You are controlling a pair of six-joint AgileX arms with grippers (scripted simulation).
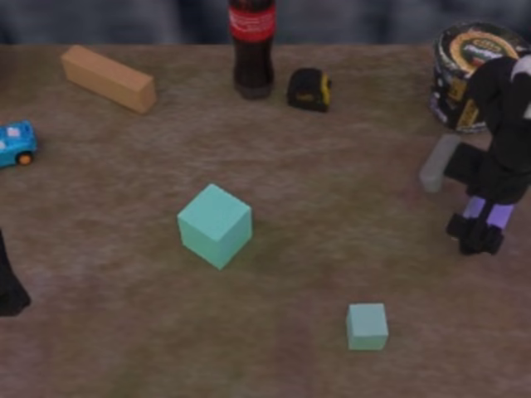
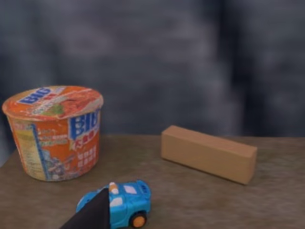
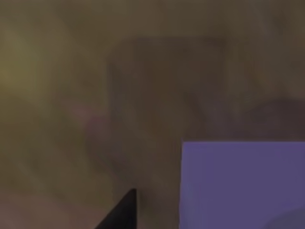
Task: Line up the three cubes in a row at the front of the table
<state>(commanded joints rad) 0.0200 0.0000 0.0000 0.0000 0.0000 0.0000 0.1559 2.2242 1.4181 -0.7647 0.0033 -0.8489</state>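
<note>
Lavender cube (image 1: 487, 211) sits under open right claw (image 1: 478, 235) near bench's right edge; next, place it beside small pale teal cube (image 1: 367, 326) in front.

A long tan wooden block (image 1: 109, 79) lies at eleven o'clock on the table. A cola bottle (image 1: 251, 48) stands at twelve, with a black-and-yellow tape measure (image 1: 309, 89) just beside it. A dark round tub (image 1: 466, 75) sits at two. A blue toy car (image 1: 17, 143) rests at nine, near an orange noodle cup (image 2: 53, 131).
</note>
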